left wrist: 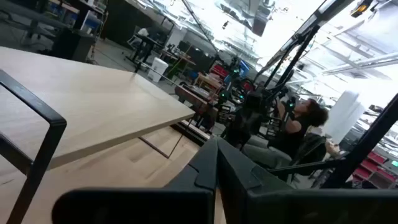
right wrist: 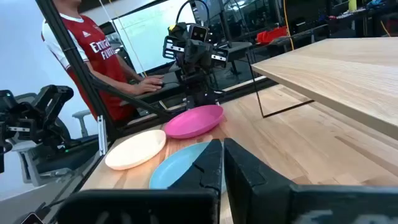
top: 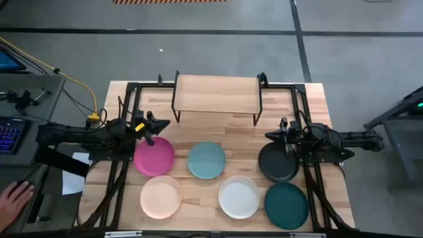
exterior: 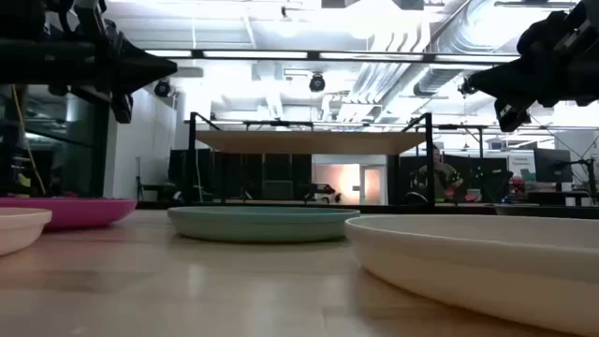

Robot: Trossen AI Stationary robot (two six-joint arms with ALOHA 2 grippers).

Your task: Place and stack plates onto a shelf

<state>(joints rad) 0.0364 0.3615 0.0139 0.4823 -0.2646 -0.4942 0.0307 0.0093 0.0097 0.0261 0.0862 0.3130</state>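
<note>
The left tool (left wrist: pixel 217 163) has its fingers pressed together, near the wooden shelf (left wrist: pixel 93 102) on the worktop (left wrist: pixel 124 171).

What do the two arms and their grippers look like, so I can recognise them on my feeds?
Both arms are dark, jointed links. The left gripper carries a small yellow tag near its wrist; the right gripper is plain black. In the wrist views, each ends in two dark, wedge-shaped fingers.

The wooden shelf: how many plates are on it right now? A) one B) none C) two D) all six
B, because in the high view the shelf board is bare and all six plates lie on the table in front of it.
</note>
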